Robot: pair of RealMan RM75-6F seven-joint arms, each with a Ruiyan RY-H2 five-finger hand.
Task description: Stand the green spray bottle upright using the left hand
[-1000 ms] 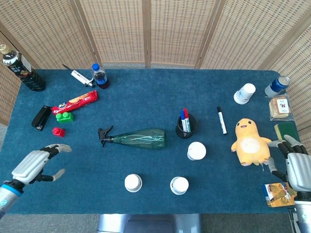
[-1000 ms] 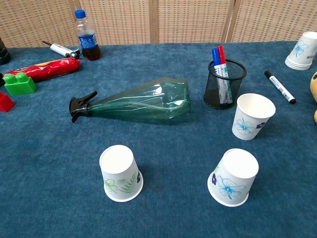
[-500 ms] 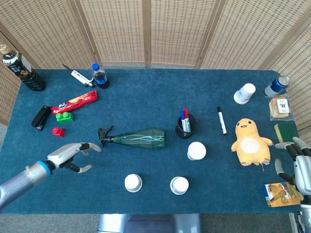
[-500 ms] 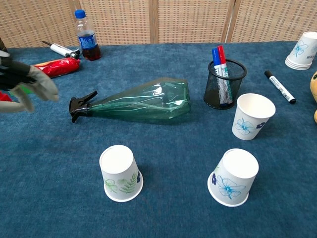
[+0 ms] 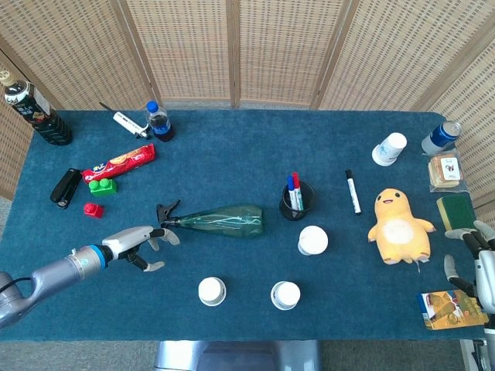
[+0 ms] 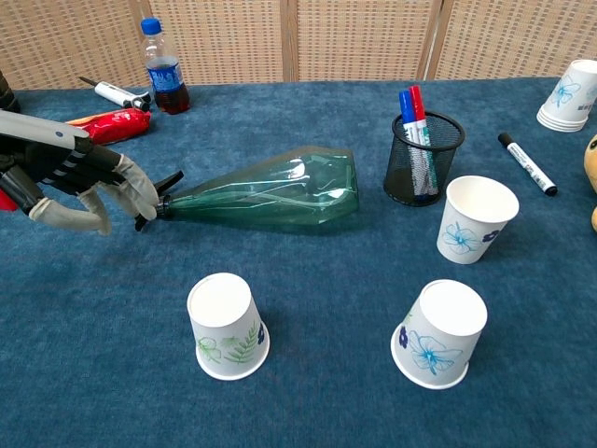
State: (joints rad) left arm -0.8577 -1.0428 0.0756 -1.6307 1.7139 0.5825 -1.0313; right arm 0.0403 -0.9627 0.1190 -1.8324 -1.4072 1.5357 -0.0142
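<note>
The green spray bottle [image 5: 224,220] [image 6: 270,193] lies on its side in the middle of the blue table, its black nozzle [image 5: 166,214] [image 6: 149,200] pointing left. My left hand [image 5: 141,245] [image 6: 89,182] hovers just left of the nozzle with fingers spread and nothing in it; whether it touches the nozzle is unclear. At the table's right edge my right hand [image 5: 481,267] is partly cut off by the frame, fingers apart, holding nothing.
Two upturned paper cups [image 6: 227,326] [image 6: 441,333] stand in front of the bottle, an upright cup [image 6: 475,219] and a black pen holder [image 6: 423,158] to its right. Green brick [image 5: 102,185], red packet [image 5: 120,162] and cola bottle [image 5: 159,121] lie further left. A yellow plush [image 5: 397,226] sits right.
My left hand has moved rightward across the table from the front left corner to just beside the bottle's nozzle. My right hand has barely moved at the right edge. The bottle has not moved.
</note>
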